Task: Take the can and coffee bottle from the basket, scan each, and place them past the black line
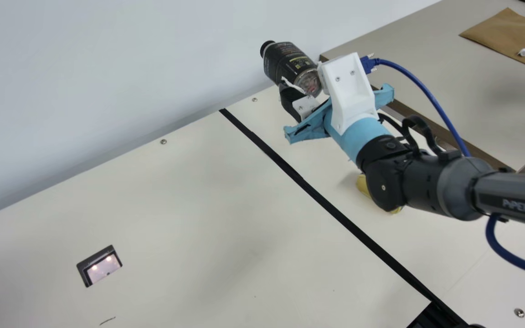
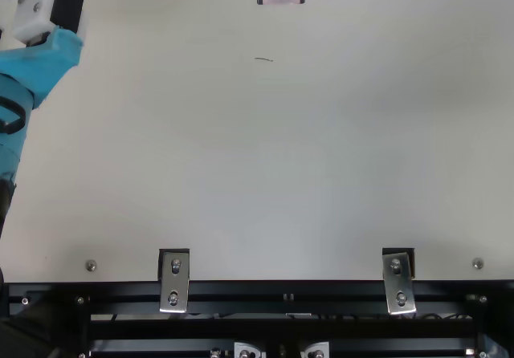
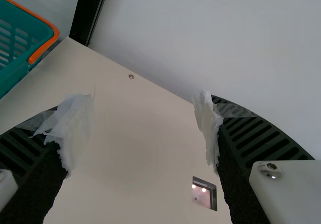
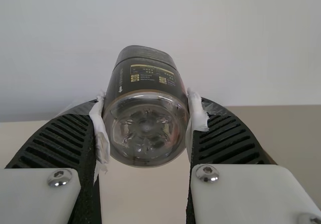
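In the main view my right gripper [image 1: 300,89] holds the dark coffee bottle [image 1: 285,59] in the air, beyond the far end of the black line [image 1: 337,212]. The bottle tilts with its cap pointing away. Seen from the right wrist, the gripper [image 4: 145,118] is shut on the bottle [image 4: 146,83], its clear base facing the camera. A yellow object [image 1: 362,184], mostly hidden behind my right arm, lies right of the line. My left gripper [image 2: 60,9] is at the top view's upper left corner; in its wrist view the gripper [image 3: 145,128] stands open with nothing held.
The scanner window [image 1: 103,266] is set in the tabletop left of the black line. A teal basket [image 3: 17,76] with an orange handle stands at the table's side in the left wrist view. A wall runs along the far edge; a brown envelope [image 1: 517,38] lies on the adjoining table.
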